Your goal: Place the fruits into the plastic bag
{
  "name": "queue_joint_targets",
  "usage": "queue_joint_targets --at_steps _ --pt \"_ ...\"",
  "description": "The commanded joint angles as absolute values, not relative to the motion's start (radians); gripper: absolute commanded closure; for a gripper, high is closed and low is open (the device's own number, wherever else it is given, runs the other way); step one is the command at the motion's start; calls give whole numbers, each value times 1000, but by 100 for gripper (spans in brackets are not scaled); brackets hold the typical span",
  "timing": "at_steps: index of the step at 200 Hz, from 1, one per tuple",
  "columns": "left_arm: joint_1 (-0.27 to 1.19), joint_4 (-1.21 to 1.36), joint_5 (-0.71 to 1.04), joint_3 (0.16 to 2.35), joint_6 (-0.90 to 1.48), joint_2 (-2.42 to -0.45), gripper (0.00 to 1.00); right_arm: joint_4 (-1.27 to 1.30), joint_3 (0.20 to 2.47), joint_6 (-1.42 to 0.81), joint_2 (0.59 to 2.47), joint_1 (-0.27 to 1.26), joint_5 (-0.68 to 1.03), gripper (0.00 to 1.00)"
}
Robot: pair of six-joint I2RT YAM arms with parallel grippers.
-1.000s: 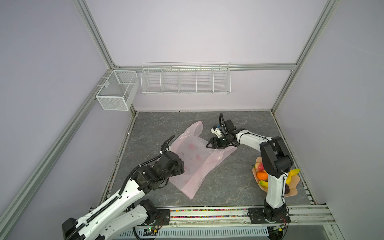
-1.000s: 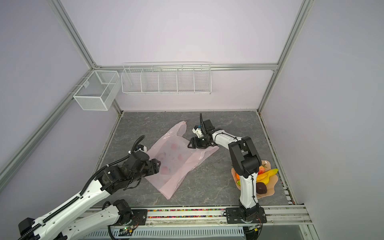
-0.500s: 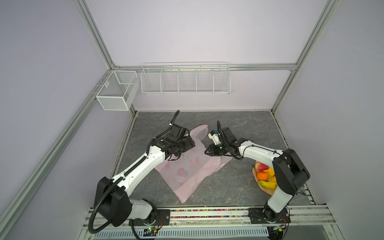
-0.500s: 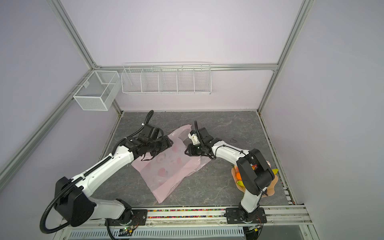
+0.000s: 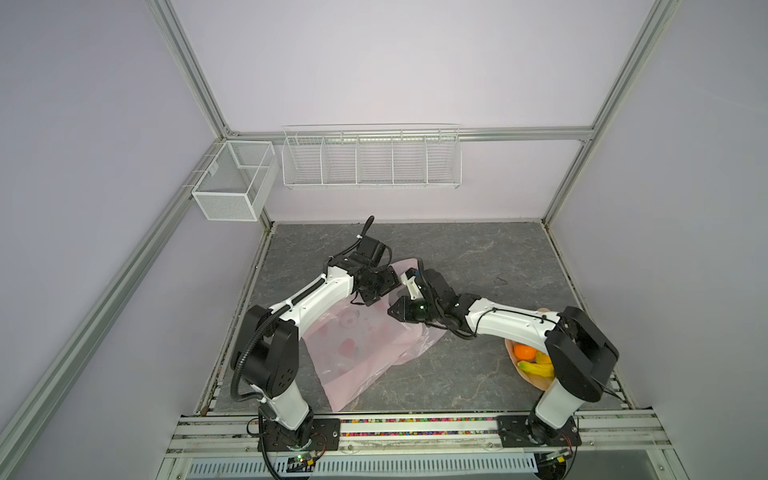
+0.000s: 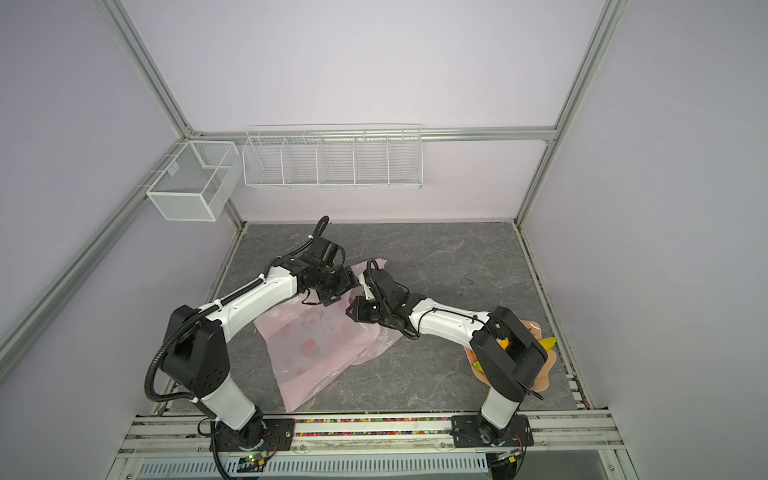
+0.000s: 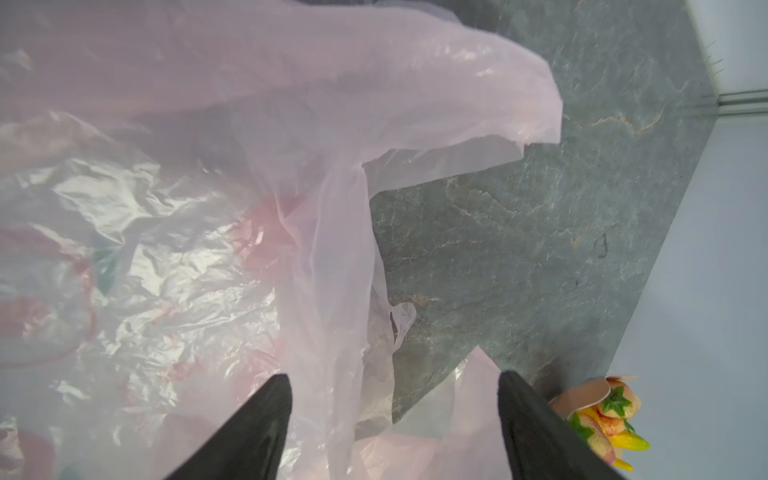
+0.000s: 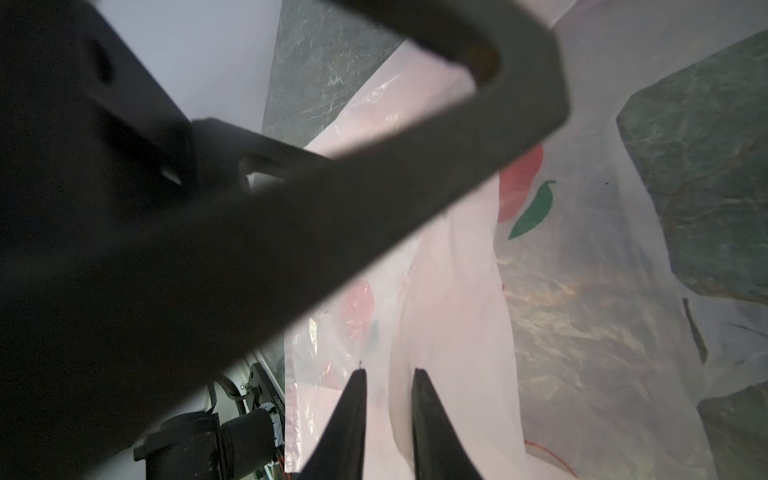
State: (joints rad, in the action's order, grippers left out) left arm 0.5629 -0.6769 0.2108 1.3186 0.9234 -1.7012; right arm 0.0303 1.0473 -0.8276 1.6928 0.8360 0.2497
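Plastic bag [image 5: 365, 353] lies crumpled on the grey marbled worktop [image 5: 478, 257], left of the middle in both top views [image 6: 316, 353]. It is thin, glossy and see-through pale pink, printed with red round shapes and small green leaves (plainest in the right wrist view [image 8: 457, 311]). Its near corner points toward the front rail, and its far end is gathered up between the two arms.

The fruits [image 5: 525, 352], an orange and yellow bananas among them, sit on a peach plate [image 5: 538, 380] at the right edge, well apart from the bag and partly behind the right arm's elbow [image 6: 547, 342].

The left arm reaches forward and bends inward, and the left gripper [image 5: 380, 289] hangs over the bag's far end. In its wrist view [image 7: 395, 415] the jaws stand wide apart with a loose strip of film rising between them.

The right arm stretches low across the worktop toward the middle. The right gripper [image 5: 395, 311] meets the plastic bag just beside the left one. Its jaws [image 8: 388, 399] are nearly together, pinching a fold of the pink film.
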Motion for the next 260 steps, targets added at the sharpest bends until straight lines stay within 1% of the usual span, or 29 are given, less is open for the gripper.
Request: queue_joint_targets --at_steps 1,31,90,101,110,129,154,161,172,185,200,217,260 --pt "560 -707 247 1335 938 -1716 24 55 1010 -854 1650 844 215 77" --pt "560 -695 272 1313 950 -1727 27 40 1012 -823 1650 854 216 77" --pt "565 -696 303 1293 929 -1770 40 42 1023 -791 1644 864 219 77" --pt "565 -699 305 1291 923 -1779 44 39 1027 -785 1643 864 219 77" --pt "565 -701 311 1290 916 -1788 49 37 1030 -781 1643 865 220 77" --pt "565 -700 313 1282 905 -1793 64 30 1038 -769 1641 865 221 78" --pt "565 -723 300 1296 865 -1790 93 15 1050 -755 1638 866 219 76" --pt "565 -730 298 1302 849 -1789 100 5 1056 -748 1635 866 216 73" --pt "565 -742 302 1311 811 -1784 100 -27 1069 -735 1627 866 205 64" --pt "565 -768 303 1330 753 -1776 100 -73 1086 -711 1612 865 194 44" --pt "565 -793 296 1344 691 -1755 100 -139 1103 -677 1586 864 168 31" --pt "565 -820 288 1364 620 -1720 100 -222 1119 -647 1550 859 132 23" --pt "571 -931 267 1442 452 -1663 100 -387 1106 -603 1379 838 14 8"
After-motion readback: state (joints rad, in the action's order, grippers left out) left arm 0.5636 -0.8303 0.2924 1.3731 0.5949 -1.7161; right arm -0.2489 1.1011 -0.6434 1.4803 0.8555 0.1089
